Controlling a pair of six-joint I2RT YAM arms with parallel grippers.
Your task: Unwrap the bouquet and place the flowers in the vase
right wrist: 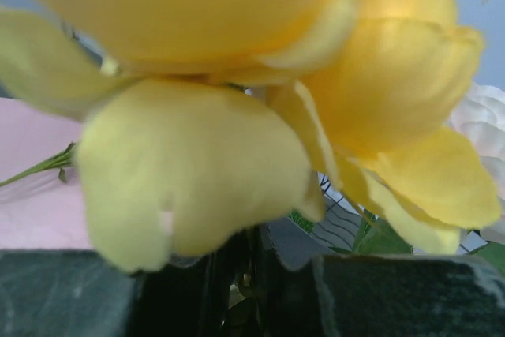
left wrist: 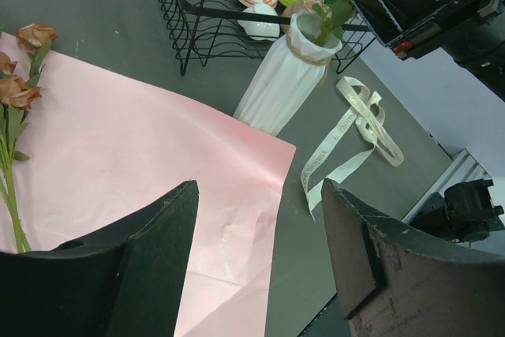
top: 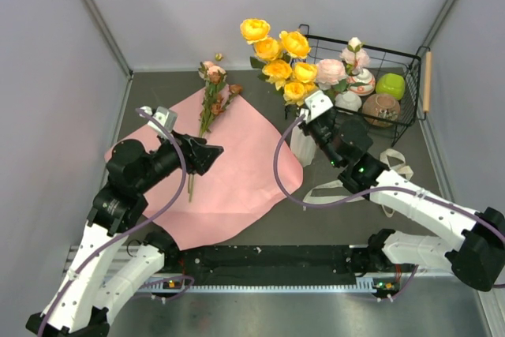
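The bouquet is undone: its salmon-pink paper [top: 237, 171] [left wrist: 118, 147] lies flat on the table. A spray of small peach-pink buds [top: 213, 96] [left wrist: 16, 92] rests on the paper's far left part. The white ribbed vase [top: 300, 147] [left wrist: 280, 84] stands at the paper's right edge with green stems in its neck. Yellow roses [top: 284, 61] [right wrist: 237, 76] rise above it. My right gripper [top: 314, 120] [right wrist: 229, 266] is shut on their stems just above the rim and hides most of the vase from above. My left gripper [top: 211, 154] [left wrist: 260, 187] hovers open over the paper, holding nothing.
A black wire basket [top: 394, 57] [left wrist: 189, 13] with a wooden handle stands at the back right, holding small bowls [top: 381, 108] and a green one [top: 390, 84]. Peach-pink and white blooms [top: 331, 71] stand over its left side. A beige ribbon [top: 390, 167] [left wrist: 355, 128] lies right of the vase.
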